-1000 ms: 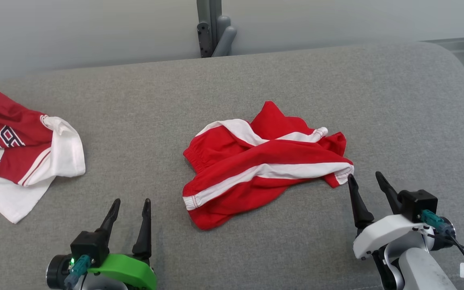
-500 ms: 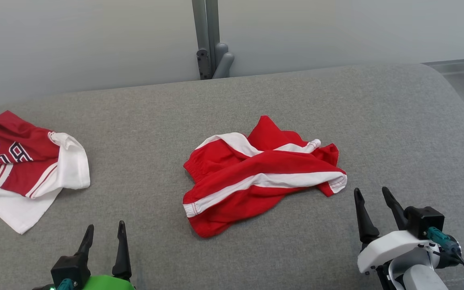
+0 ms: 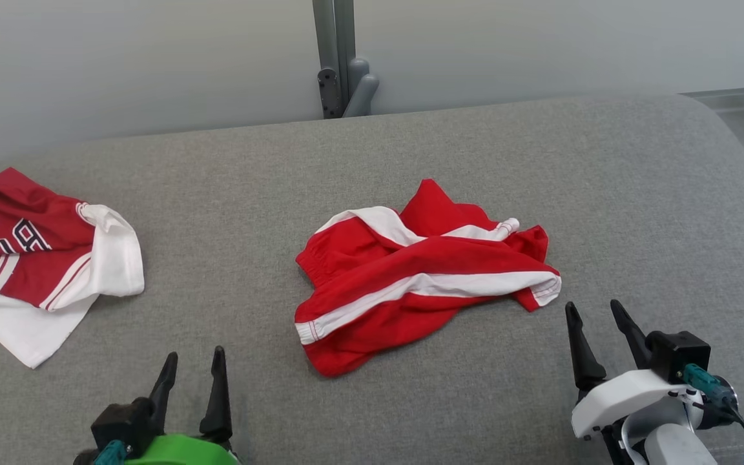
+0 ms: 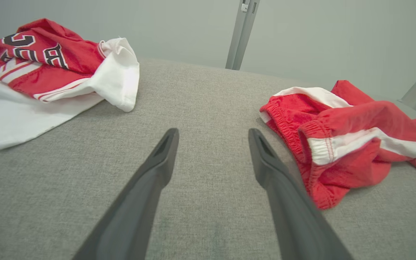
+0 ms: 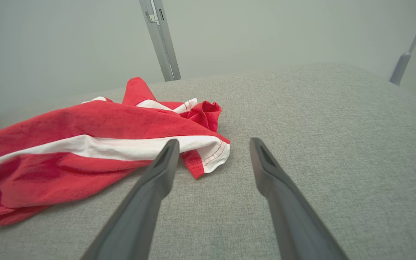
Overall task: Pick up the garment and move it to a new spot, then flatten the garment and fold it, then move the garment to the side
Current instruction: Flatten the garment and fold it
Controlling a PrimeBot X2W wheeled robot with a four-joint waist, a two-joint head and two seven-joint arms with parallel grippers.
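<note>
The garment [image 3: 411, 278] is a pair of red shorts with white stripes, lying crumpled in the middle of the grey cushion [image 3: 230, 194]. My left gripper [image 3: 195, 352] is open and empty over bare cushion, to the left of the shorts' near corner. In the left wrist view the left gripper [image 4: 212, 130] points at bare fabric, with the shorts [image 4: 338, 144] to its right. My right gripper [image 3: 591, 305] is open and empty, just short of the shorts' right hem. In the right wrist view that hem [image 5: 211, 153] lies between the right gripper's [image 5: 214, 141] fingers, a little ahead of their tips.
A second piece of clothing, a red and white jersey [image 3: 42, 258] with dark letters, lies bunched at the cushion's left end [image 4: 49, 72]. A grey post [image 3: 336, 58] stands against the pale wall behind. Bare cushion stretches to the right of the shorts.
The head camera has shifted. Against the shorts, both grippers have drawn back toward me; the right fingertip no longer sits at the hem. The shorts lie as before.
</note>
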